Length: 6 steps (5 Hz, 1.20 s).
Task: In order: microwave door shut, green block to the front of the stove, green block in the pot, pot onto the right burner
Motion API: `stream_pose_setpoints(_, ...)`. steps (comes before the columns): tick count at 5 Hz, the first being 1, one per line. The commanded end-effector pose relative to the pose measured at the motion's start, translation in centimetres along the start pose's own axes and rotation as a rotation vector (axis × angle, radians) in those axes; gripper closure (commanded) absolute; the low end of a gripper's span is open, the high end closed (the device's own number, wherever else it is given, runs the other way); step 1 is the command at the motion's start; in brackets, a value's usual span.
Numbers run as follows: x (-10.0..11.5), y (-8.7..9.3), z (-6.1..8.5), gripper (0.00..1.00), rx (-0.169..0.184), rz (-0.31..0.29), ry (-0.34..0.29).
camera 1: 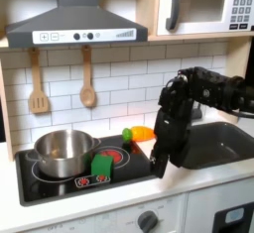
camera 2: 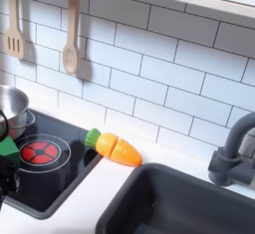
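The microwave display reads 01:30; the hand (camera 1: pixel 159 166), grip state unclear, hangs beside the green block (camera 1: pixel 101 165).

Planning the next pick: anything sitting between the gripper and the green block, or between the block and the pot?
Nothing visible in either gap. In the first exterior view the gripper hangs to the right of the green block with bare stove between them; the pot stands just left of and behind the block.
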<state>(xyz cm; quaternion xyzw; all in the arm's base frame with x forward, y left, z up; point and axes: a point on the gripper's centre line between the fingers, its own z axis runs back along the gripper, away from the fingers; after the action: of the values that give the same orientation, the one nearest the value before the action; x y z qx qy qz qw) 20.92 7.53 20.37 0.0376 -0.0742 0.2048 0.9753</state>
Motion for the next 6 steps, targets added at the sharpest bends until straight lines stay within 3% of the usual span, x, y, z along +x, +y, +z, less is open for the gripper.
stream_pose_setpoints(1, 1.7, 0.1, -1.5, 0.00, -0.018, 0.021, 0.059)
stream_pose_setpoints(6, 5.6, 0.7, -1.7, 0.00, -0.057, 0.144, 0.037)
